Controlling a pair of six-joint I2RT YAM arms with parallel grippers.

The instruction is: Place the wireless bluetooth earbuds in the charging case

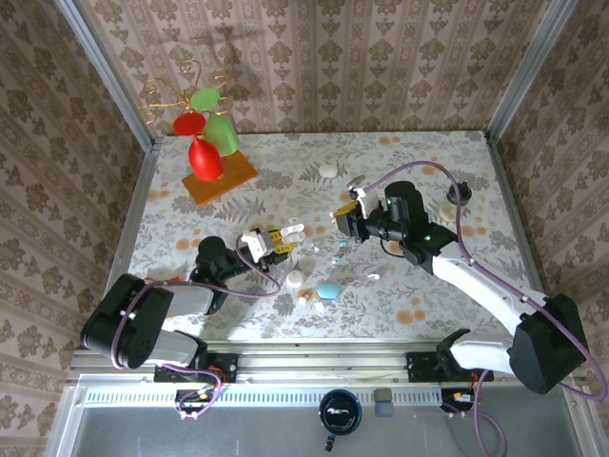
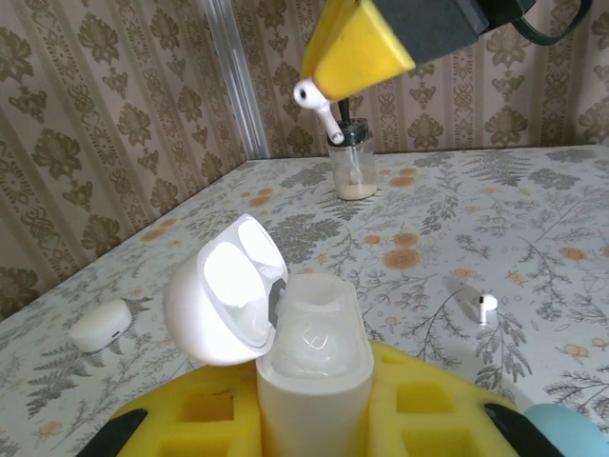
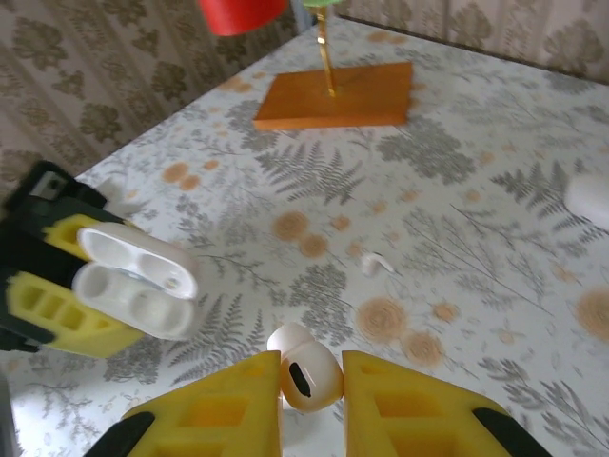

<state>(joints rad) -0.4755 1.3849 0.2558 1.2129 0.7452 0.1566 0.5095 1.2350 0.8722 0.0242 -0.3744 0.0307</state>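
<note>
Lower left of the top view: left end effector closed on the charging case, the body clamped upright in its jaws, lid swung open to the left. The case is white, glossy and pebble-shaped. Both wells look empty in the two wrist views, so I judge nothing is seated yet. Centre-right of the top view: right end effector closed on one earbud, raised off the counter, apart from the case and not yet over the wells. That earbud is small and white, with a rounded head, a short stem and a dark oval patch. In the left wrist view it hangs at upper middle of frame, stem slanting down. Left to do, by my reading: carry it to a well, line up the stem, press it home, then fetch a mate. Right of the case in the left wrist view, a loose earbud lies flat on the counter. Teal bits sit between the two end effectors in the top view.
</note>
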